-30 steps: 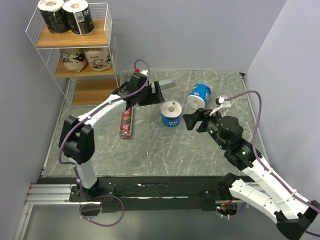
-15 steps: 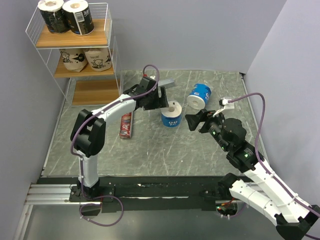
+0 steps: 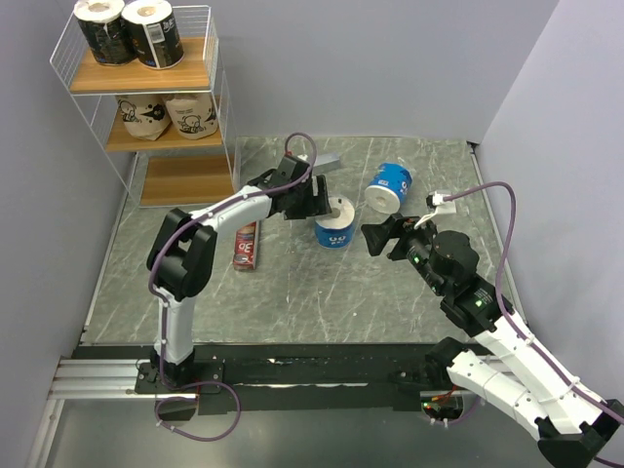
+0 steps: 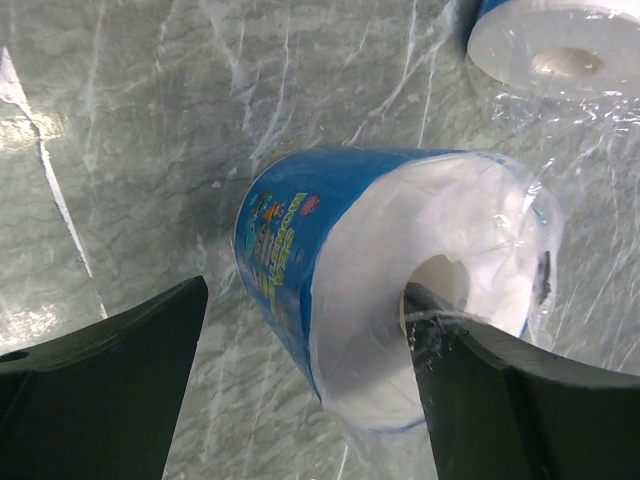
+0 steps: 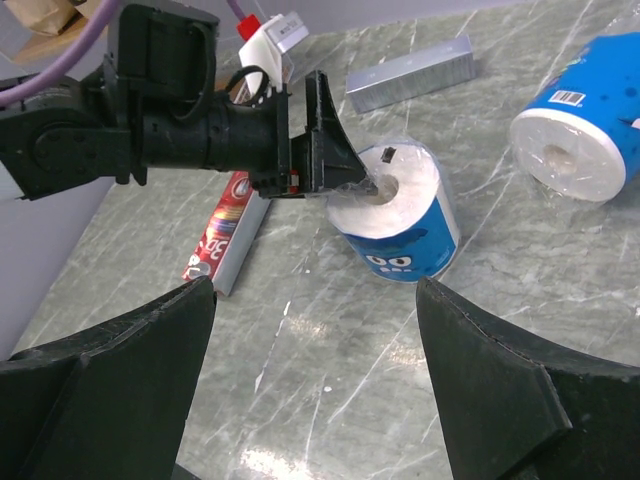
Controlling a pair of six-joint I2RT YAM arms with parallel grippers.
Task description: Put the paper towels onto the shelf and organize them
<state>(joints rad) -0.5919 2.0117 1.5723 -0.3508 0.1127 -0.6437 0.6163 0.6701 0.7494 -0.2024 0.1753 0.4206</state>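
One blue-and-white paper towel roll (image 3: 334,223) stands upright mid-table; it also shows in the left wrist view (image 4: 400,280) and the right wrist view (image 5: 400,215). My left gripper (image 3: 320,202) is open at it, with one finger (image 4: 480,370) at the roll's core hole and the other finger (image 4: 110,380) outside, apart from its side. A second blue-and-white roll (image 3: 390,185) lies tilted behind it. My right gripper (image 3: 374,237) is open and empty, just right of the first roll. The shelf (image 3: 146,80) holds two black rolls (image 3: 127,29) on top and two tan rolls (image 3: 168,115) in the middle.
A flat red box (image 3: 247,244) lies left of the roll, under my left arm. A grey bar (image 3: 327,163) lies behind my left gripper. The shelf's bottom board (image 3: 180,180) is bare. Grey walls close the table at the back and right.
My left gripper has moved right to the upright blue roll and set a finger at its core. My right gripper shifted slightly and stays open.
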